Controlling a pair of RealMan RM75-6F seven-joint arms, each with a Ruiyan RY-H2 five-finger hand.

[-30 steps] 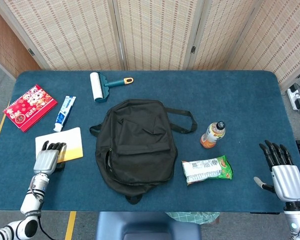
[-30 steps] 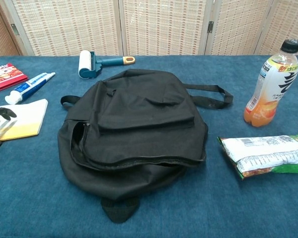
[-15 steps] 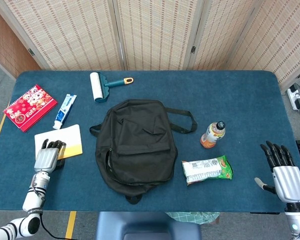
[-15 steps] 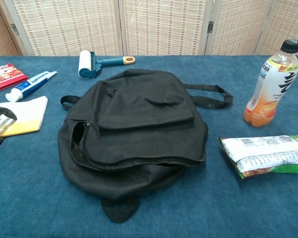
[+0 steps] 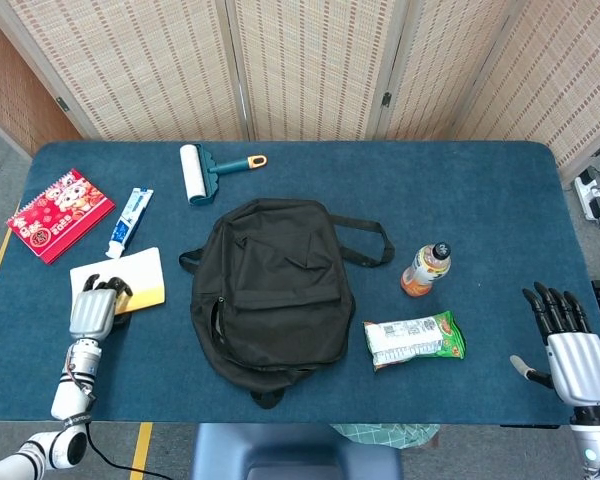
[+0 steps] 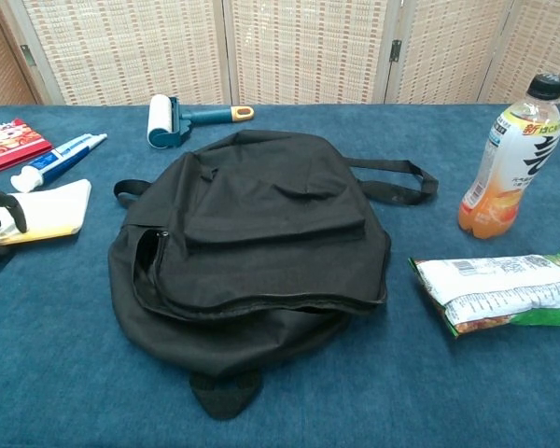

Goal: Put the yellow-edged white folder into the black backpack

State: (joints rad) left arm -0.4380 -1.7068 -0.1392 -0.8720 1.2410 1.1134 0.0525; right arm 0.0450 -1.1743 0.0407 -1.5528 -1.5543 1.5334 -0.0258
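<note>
While curled, left hand (image 5: 92, 311) pinches folder (image 5: 140, 275), right hand (image 5: 572, 358) spread

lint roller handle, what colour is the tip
Yellow-orange tip on the teal lint roller handle, clearest in the chest view.

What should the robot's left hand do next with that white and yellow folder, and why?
Probably lift the folder off the table and carry it right, toward the black backpack. The left hand already grips the folder's near edge, fingers curled over it, and in the chest view that edge looks slightly raised. The backpack's side zipper looks open, facing the folder.
</note>
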